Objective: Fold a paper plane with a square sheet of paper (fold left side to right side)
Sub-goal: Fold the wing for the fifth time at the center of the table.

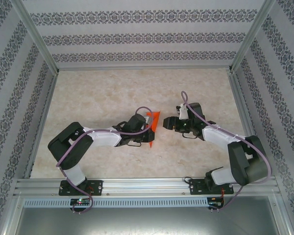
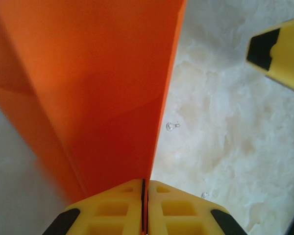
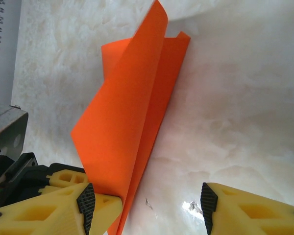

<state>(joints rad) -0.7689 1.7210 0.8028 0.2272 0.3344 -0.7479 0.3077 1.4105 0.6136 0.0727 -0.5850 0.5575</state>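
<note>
While the left arm (image 1: 100,137) reaches in from the lower left of the top view and the right arm (image 1: 220,136) from the lower right, the orange sheet (image 1: 155,119) stands between their tips near frame centre on the counter (image 1: 103,93). It reads as a narrow raised sliver with one tip trailing downward, not as a flat square. How the jaws stand is too small to tell here. Left wrist view: the left jaws, at bottom centre, are pressed together on the sheet's lower edge. The paper rises from them and fills the upper left, with a faint diagonal crease across it. A tip of the right jaws shows at upper right, apart from the paper. Right wrist view: the right jaws stand wide along the bottom edge, with nothing between them. Their left-hand pad is just beside or touching the sheet's bottom edge; I cannot tell which. The sheet is doubled along one long crease, and its two layers splay apart toward the top of the frame. Judgement: the side-to-side fold is brought over but not pressed flat. The crease needs setting, and a finished dart shape is not yet evident.
</note>
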